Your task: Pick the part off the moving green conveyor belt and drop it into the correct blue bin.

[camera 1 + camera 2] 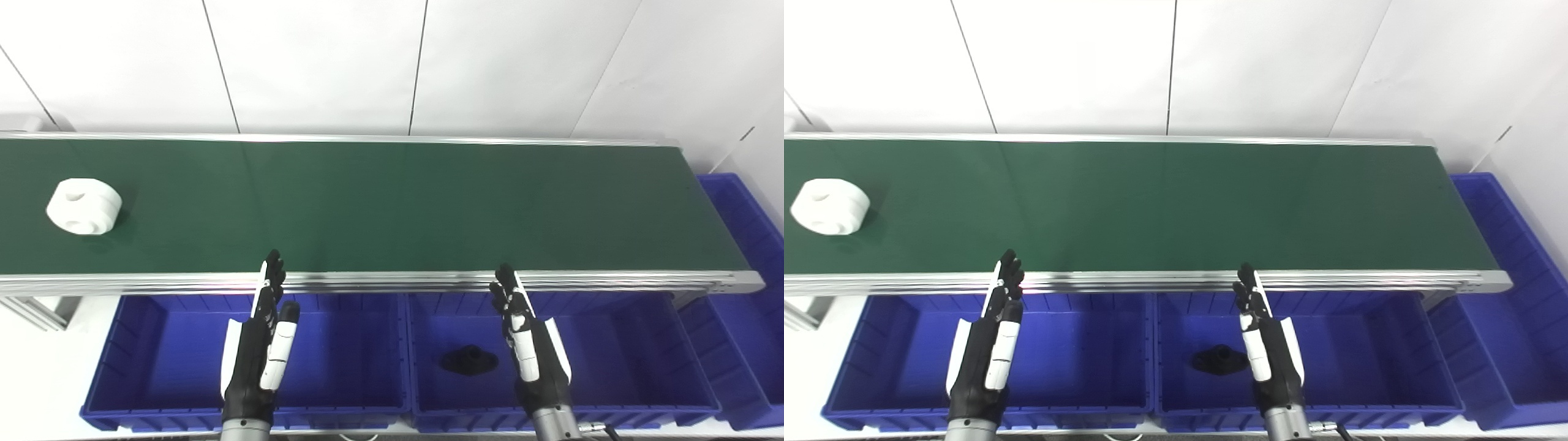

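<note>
White part [84, 206] rides the belt [392, 208] far left — each robot hand, left [260, 343]; right [530, 343], spread, empty.

Belt [392, 208] surface lay bare except white part [84, 206] at far left. Left bin [343, 343] held nothing; middle bin [612, 343] held black part [468, 360].
</note>
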Robot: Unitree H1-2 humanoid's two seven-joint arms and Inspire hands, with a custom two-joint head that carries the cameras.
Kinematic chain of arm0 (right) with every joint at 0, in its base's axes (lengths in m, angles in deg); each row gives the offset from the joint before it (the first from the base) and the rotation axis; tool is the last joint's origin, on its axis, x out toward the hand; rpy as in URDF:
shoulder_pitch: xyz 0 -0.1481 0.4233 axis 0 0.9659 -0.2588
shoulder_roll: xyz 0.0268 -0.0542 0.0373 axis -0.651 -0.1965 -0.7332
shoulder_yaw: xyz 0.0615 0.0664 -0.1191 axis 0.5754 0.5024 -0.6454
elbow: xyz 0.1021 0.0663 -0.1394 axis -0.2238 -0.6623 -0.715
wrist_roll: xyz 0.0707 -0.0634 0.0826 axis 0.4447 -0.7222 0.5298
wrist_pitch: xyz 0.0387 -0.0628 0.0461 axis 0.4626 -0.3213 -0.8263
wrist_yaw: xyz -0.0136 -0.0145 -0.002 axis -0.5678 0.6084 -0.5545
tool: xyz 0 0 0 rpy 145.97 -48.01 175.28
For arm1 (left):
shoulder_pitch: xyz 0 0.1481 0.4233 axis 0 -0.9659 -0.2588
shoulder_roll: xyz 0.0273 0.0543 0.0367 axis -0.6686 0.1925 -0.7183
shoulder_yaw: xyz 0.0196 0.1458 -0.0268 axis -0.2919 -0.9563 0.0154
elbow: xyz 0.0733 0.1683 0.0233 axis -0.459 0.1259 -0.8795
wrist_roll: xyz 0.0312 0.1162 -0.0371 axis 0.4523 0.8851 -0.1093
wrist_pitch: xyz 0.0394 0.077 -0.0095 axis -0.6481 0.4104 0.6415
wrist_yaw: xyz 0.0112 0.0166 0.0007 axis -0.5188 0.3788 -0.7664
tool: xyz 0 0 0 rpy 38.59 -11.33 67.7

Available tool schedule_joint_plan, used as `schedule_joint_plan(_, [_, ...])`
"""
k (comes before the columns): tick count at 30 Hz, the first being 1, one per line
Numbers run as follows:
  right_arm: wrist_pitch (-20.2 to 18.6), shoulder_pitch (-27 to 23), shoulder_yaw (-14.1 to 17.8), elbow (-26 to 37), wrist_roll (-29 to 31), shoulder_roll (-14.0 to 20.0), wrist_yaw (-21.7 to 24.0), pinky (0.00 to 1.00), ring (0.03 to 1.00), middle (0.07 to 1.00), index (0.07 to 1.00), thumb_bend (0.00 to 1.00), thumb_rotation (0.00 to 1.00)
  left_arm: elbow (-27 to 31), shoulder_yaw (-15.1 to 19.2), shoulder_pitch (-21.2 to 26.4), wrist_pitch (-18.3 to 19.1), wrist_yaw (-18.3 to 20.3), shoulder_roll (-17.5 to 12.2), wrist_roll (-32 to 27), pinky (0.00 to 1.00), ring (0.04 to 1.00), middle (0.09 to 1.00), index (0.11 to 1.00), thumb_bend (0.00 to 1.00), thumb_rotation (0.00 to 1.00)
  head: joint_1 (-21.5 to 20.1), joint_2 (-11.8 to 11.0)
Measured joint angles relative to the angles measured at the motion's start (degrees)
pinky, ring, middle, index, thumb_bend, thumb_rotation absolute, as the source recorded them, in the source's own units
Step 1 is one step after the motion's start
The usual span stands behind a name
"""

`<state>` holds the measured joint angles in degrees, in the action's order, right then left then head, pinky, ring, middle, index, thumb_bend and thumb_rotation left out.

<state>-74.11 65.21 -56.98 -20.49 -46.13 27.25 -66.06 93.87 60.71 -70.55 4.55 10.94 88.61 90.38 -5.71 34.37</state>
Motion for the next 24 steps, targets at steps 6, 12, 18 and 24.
schedule_joint_plan(6, [0.09,-0.01,0.00,-0.24,0.33,0.52,0.19,1.00,0.985,1.000,1.000,0.88,0.99,-0.02,-0.17,0.00,0.00,0.02,0.02,-0.02,1.00,0.995,1.000,1.000,0.56,1.00,1.40,-1.14])
schedule_joint_plan(12, [1.31,-0.09,0.12,-1.87,1.41,0.99,0.71,1.00,0.980,1.000,1.000,0.87,0.99,-0.60,-0.43,-0.04,0.00,0.01,0.44,0.00,0.98,0.979,1.000,1.000,0.53,0.97,3.95,-2.46])
schedule_joint_plan(18, [3.45,-0.24,0.42,-4.02,2.11,2.10,1.20,1.00,0.980,0.998,1.000,0.89,0.99,-1.54,-0.37,-0.02,-0.01,-0.19,0.45,0.13,0.94,0.948,1.000,1.000,0.51,0.94,5.19,-3.34])
schedule_joint_plan(24, [4.17,-0.32,0.76,-5.47,3.25,2.94,1.96,1.00,0.979,0.998,1.000,0.90,0.98,-2.25,-0.32,0.01,-0.25,-1.15,0.45,1.33,0.90,0.936,1.000,1.000,0.46,0.93,7.29,-5.00])
